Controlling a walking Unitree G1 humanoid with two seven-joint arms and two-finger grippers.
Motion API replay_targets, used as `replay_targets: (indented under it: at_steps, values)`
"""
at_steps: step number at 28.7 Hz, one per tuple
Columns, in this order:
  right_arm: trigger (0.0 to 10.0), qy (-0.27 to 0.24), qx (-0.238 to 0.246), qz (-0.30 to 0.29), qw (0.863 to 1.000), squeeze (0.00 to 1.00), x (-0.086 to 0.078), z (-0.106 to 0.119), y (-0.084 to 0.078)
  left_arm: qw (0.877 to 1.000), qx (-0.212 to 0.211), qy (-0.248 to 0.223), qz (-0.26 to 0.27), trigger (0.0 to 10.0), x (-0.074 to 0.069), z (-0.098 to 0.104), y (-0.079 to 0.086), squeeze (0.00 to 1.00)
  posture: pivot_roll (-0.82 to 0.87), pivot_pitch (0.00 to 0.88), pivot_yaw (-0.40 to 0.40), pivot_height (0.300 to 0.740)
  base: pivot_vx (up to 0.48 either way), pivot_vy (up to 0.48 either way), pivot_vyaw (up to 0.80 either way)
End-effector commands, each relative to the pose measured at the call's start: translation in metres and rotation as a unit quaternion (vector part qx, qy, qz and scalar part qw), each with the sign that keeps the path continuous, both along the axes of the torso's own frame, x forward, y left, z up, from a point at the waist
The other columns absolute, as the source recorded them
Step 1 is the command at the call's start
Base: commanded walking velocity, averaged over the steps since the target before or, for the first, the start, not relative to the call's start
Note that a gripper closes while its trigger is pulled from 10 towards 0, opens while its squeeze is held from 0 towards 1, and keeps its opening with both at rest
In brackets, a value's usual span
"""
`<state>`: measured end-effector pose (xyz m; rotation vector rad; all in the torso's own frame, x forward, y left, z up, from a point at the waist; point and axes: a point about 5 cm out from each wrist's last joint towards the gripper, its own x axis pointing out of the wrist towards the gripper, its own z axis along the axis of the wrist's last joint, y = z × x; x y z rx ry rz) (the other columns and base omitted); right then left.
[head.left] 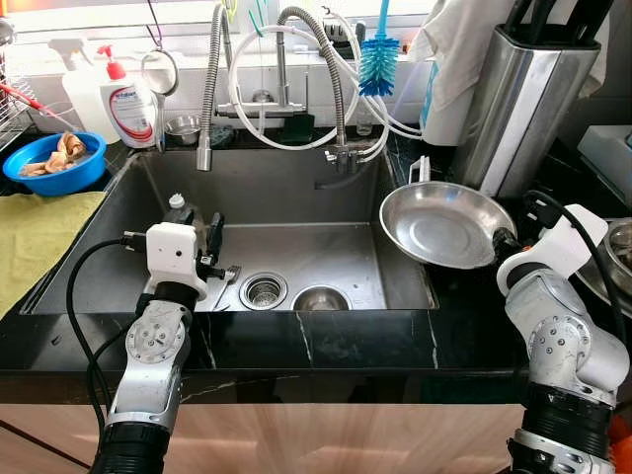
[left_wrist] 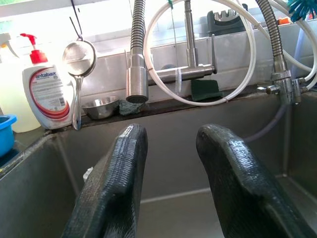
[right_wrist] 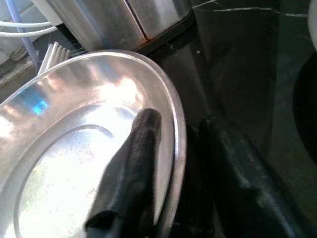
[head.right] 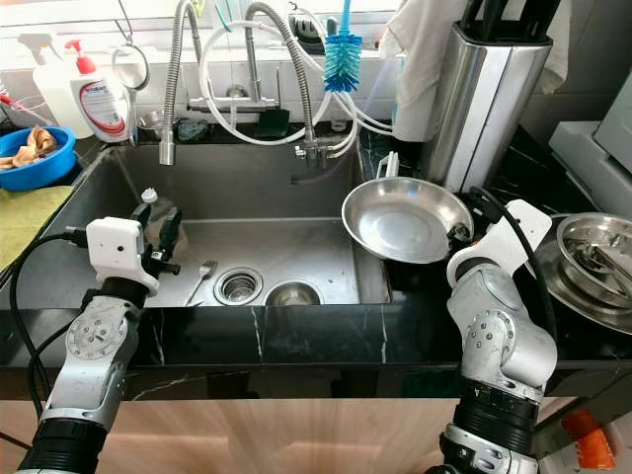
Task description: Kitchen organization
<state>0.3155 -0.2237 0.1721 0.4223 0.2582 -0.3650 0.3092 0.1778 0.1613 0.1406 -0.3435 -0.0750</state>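
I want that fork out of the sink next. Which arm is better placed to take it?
Left. The left gripper hangs open above the sink, close to the fork. The right gripper is open around the steel plate's rim.

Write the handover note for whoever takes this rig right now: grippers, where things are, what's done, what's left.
Right gripper: open around the rim of the steel plate, one finger inside, one outside, the plate resting at the sink's right edge.
Left gripper: open, empty, above the sink at its left side.
In the sink: a fork beside the drain, a small steel bowl.
Done: right gripper is around the plate's rim.
Left: probably grip the plate and set it down somewhere, then clear fork and bowl.
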Motion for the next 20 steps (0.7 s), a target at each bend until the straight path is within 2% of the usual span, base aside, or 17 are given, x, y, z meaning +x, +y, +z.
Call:
replay_targets:
  at_steps: [1,14,18,20]
  values:
    - [0.0,0.009,0.002,0.001,1.000,0.00,0.000,-0.002,-0.001,1.000,0.016,-0.004,-0.006,10.0,0.002,0.003,-0.002,0.00,-0.06,0.000,0.012,0.740,0.000,0.000,0.00]
    - [0.0,-0.005,0.003,0.011,1.000,0.00,0.003,0.003,0.003,1.000,0.021,-0.001,-0.004,10.0,0.004,0.003,-0.002,0.00,-0.06,0.000,0.010,0.740,0.000,0.000,0.00]
    - [0.0,-0.053,0.017,0.033,0.998,0.00,0.005,0.013,0.010,1.000,0.022,0.000,-0.004,10.0,0.004,0.004,-0.003,0.00,-0.06,0.000,0.010,0.740,0.000,0.000,0.00]
    - [0.0,-0.103,0.028,0.060,0.992,0.00,0.007,0.023,0.020,1.000,0.025,0.000,-0.005,10.0,0.005,0.006,-0.004,0.00,-0.06,0.000,0.011,0.740,0.000,0.000,0.00]
